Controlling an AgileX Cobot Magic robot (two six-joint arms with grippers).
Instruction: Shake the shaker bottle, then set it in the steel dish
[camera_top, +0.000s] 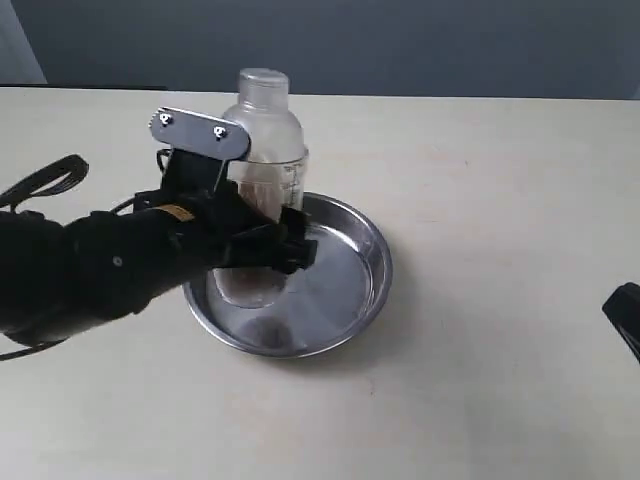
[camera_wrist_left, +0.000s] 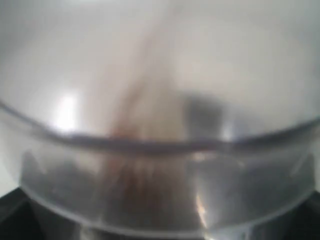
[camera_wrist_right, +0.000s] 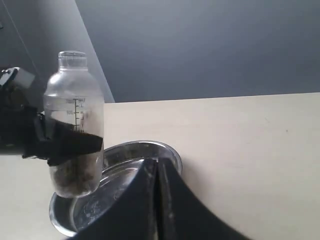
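Observation:
The clear shaker bottle (camera_top: 266, 150) stands upright, frosted dome and small cap on top, brown grains in its lower part (camera_wrist_right: 75, 172). My left gripper (camera_top: 262, 248) is shut on its body, and the bottle's base hangs just above the left half of the steel dish (camera_top: 350, 275). Seen from the left wrist, the bottle's blurred clear wall (camera_wrist_left: 160, 165) fills the whole picture. In the right wrist view the dish (camera_wrist_right: 150, 150) lies behind my right gripper (camera_wrist_right: 156, 167), whose jaws are pressed together with nothing held. That gripper (camera_top: 625, 312) is held above the table at the exterior view's right edge.
A black cable (camera_top: 45, 182) loops up off the left arm at the far left. The pale tabletop (camera_top: 500, 200) stretches between the dish and the right gripper. A dark wall (camera_top: 400, 40) runs behind the table's far edge.

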